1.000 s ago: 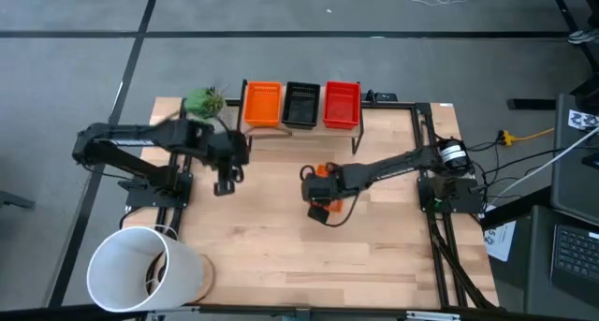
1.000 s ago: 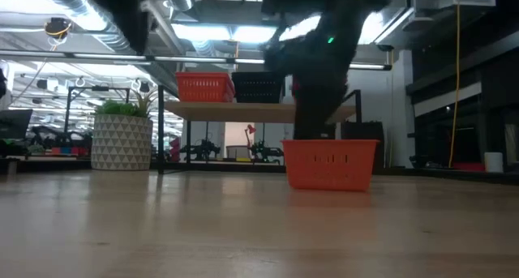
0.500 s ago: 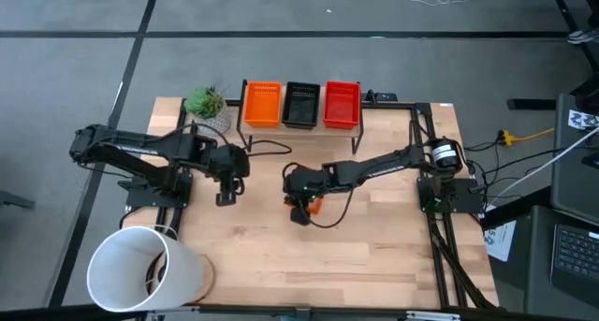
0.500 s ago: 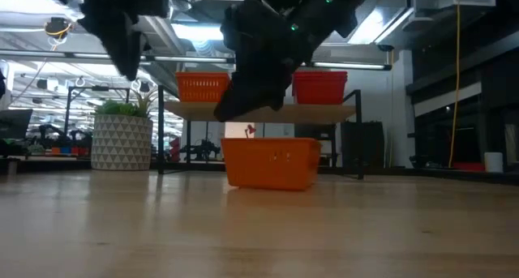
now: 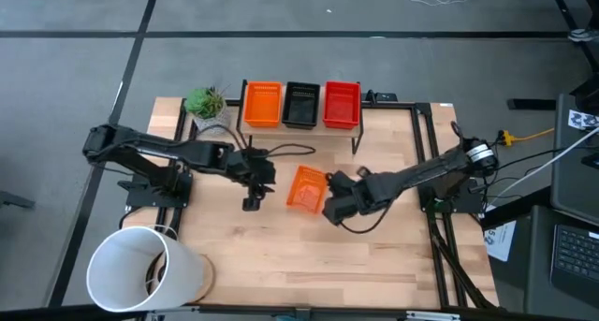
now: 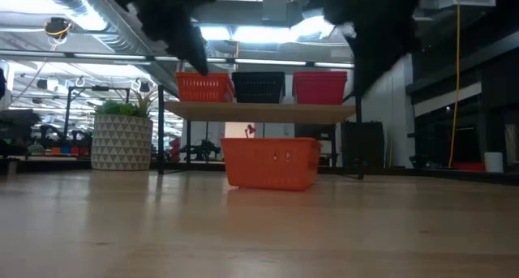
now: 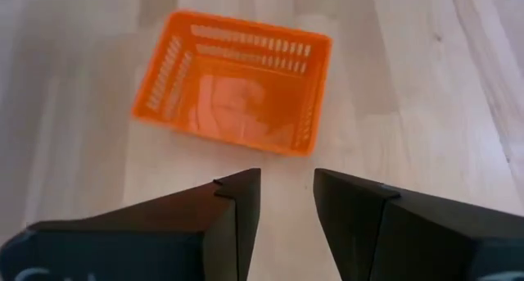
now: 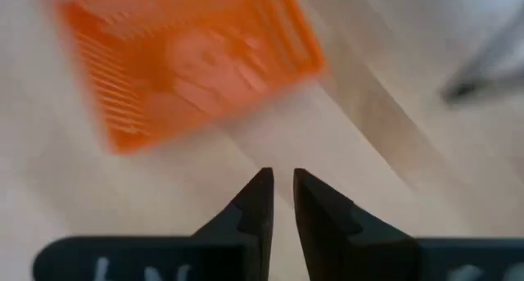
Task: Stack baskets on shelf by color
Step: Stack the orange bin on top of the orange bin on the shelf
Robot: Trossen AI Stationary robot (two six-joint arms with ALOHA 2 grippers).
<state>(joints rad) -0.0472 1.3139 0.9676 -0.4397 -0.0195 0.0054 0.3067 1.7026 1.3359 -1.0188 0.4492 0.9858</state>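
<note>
A loose orange basket (image 5: 305, 187) is seen lying upright on the wooden table (image 5: 374, 255) near the centre of the high view, with nothing touching it — the left gripper (image 5: 255, 192) is placed just to its left and the right gripper (image 5: 335, 205) just to its lower right. In both wrist views the jaws are shown empty with a narrow gap between the fingertips, nearly closed. At the top centre of the high view, the shelf (image 5: 301, 126) is occupied by an orange stack (image 5: 262, 104), a black stack (image 5: 300, 104) and a red stack (image 5: 341, 104) — set side by side.
</note>
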